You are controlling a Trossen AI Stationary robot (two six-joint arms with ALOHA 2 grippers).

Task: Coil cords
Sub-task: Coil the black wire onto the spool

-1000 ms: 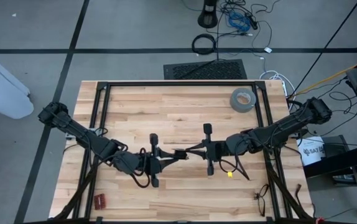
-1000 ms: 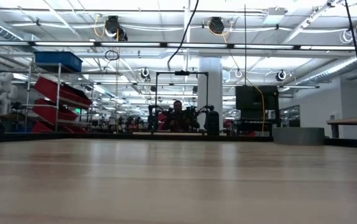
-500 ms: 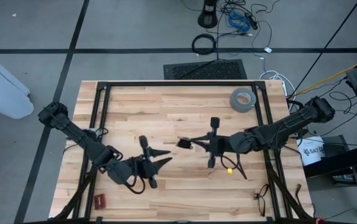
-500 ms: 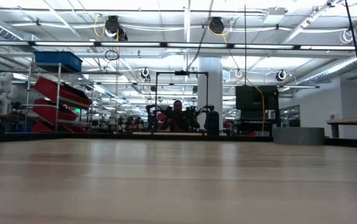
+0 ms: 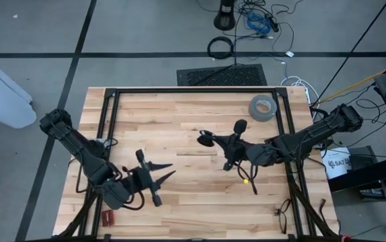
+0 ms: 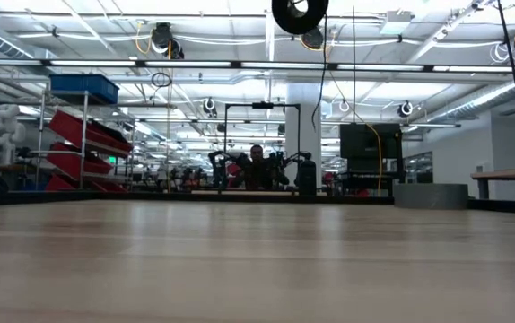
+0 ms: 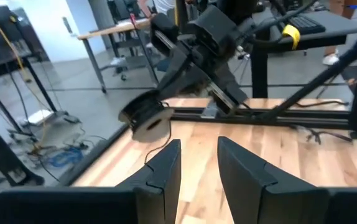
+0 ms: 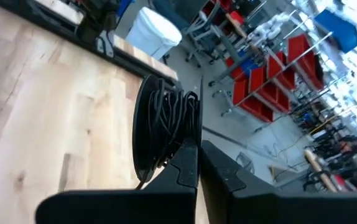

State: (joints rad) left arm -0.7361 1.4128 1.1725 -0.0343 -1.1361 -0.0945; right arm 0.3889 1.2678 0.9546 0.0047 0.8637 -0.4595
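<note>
The cords are wound into a small black coil, which hangs over the table's middle and shows at the top of the low view. My right gripper reaches in from the table's right and is shut on the coil. A thin loose end dangles below the coil. My left gripper stands open over the near left part of the table, its fingers pointing toward the coil with nothing between them. My right gripper pinches the thin rim of one of the coil's side discs between its two fingers. The fingers lie about level and come from the table's right. The coil sticks out past the fingertips, on edge and clear of the table.
A grey tape roll lies at the far right of the table. Black frame rails run along the table's edges. A small red object lies at the near left corner. A black cable ring lies on the floor beyond the table.
The two grippers met at the coil over the table's middle. My left gripper has opened, let go and drawn back toward the near left. My right gripper has rolled and carried the coil toward the far edge.
</note>
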